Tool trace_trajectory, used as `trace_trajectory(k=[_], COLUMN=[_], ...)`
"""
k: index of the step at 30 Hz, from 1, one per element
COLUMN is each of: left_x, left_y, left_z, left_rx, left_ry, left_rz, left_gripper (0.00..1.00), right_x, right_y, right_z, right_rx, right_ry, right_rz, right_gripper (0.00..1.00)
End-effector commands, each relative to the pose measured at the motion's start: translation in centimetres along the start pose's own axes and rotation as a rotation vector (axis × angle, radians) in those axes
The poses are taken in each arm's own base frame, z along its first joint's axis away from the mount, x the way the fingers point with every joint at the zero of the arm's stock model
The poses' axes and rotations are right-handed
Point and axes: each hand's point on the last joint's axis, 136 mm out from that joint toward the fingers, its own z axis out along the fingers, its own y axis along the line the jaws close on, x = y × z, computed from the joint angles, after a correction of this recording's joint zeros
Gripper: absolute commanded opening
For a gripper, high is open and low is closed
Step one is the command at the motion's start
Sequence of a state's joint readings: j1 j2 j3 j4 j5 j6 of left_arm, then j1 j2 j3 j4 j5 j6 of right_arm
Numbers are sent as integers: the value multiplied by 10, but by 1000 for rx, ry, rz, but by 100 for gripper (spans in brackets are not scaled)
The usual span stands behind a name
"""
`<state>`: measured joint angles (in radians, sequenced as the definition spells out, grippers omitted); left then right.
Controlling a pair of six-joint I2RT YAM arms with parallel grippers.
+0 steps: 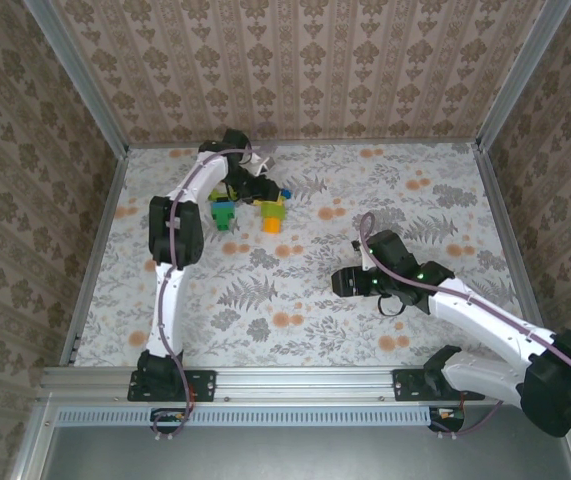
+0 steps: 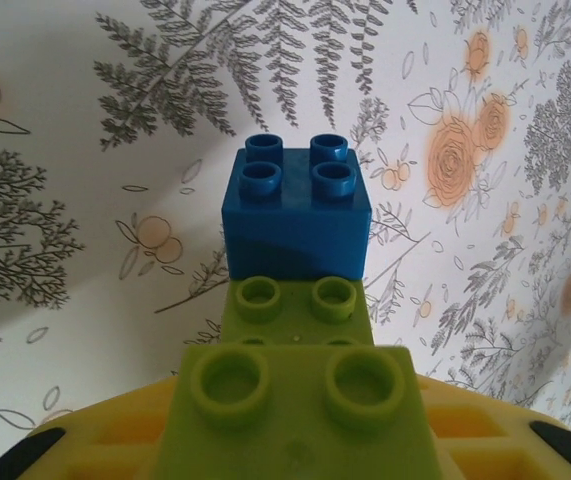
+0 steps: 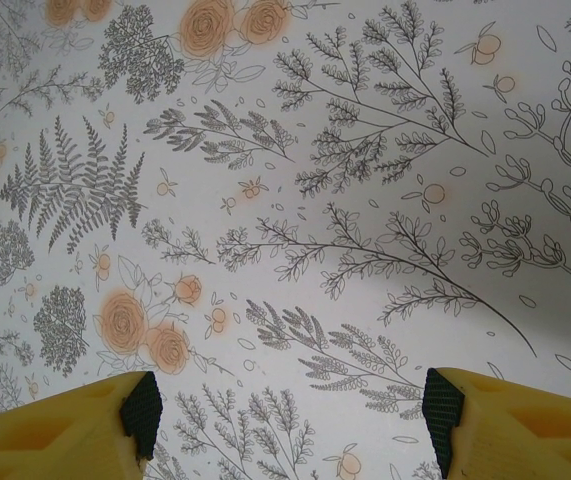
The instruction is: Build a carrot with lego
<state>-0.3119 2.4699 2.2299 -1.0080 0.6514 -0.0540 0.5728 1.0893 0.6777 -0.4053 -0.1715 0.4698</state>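
**Top view, read left to right.** The left gripper [image 1: 253, 190] is reached out to about eleven o'clock from the middle of the flower-printed table [image 1: 445, 200]. It sits low among the loose plastic lego. A clump of dark- and lime-green bricks [image 1: 223, 213] lies at its seven o'clock and an orange brick [image 1: 273, 220] at its five o'clock. The pieces lie close together, presumably so that each can be picked and pressed on without a long reach.

**Left wrist view.** The carrot [image 2: 300, 330] is a joined row of lime-green studded plastic bricks ending in a blue four-stud brick [image 2: 297, 215] at twelve o'clock. It runs straight out from between the yellow fingers, studs toward the camera. Whether the fingers clamp the nearest lime brick or merely flank it cannot be told. The step in hand is judged to be seating or letting go of a brick on the row.

**Right side.** The right gripper [image 1: 343, 282] lies at about four o'clock from the table's middle, well apart from the bricks. Its fingers [image 3: 85, 430] are spread wide over the patterned surface and hold nothing, seemingly parked to leave the left arm room.
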Motion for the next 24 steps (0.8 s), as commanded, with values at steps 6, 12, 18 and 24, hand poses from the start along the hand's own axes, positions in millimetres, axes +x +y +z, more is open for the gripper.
trace_trajectory(k=[6, 12, 18, 24], left_x=[-4, -10, -10, -2], left_y=[9, 2, 6, 9], left_z=[-4, -11, -31, -73], left_rx=[34, 46, 2, -98], left_ry=[0, -33, -52, -109], left_rz=[-48, -19, -20, 7], left_gripper=[47, 55, 60, 60], right_x=[3, 2, 0, -9], right_y=[0, -3, -4, -11], right_z=[6, 6, 0, -12], right_rx=[-16, 3, 13, 71], right_ry=[14, 9, -9, -50], right_rz=[-14, -19, -15, -28], right_gripper=[72, 73, 73, 74])
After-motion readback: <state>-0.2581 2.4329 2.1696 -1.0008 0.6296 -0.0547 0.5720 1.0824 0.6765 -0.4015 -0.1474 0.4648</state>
